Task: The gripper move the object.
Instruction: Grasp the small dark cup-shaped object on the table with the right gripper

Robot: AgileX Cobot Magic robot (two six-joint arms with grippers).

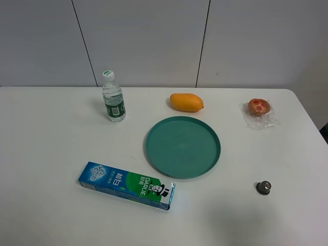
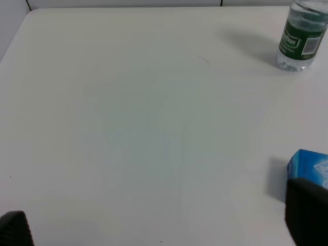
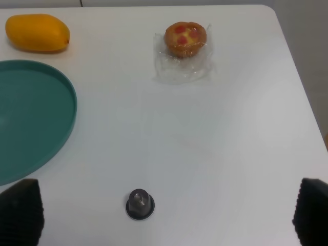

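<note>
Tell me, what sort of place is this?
Likely a lab or test room, not a home: a white table against plain grey wall panels, with unrelated items spaced apart, a toothpaste box, water bottle and mango.

My left claw [image 2: 160, 220] is spread wide above the white table [image 2: 143, 118]. A green-labelled water bottle [image 2: 302, 36] stands well away from me. A blue box [image 2: 310, 166] lies just beside one black finger [image 2: 307, 212].

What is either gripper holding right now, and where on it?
Nothing. Left gripper and right gripper are open and empty; the capsule lies on the table.
</note>
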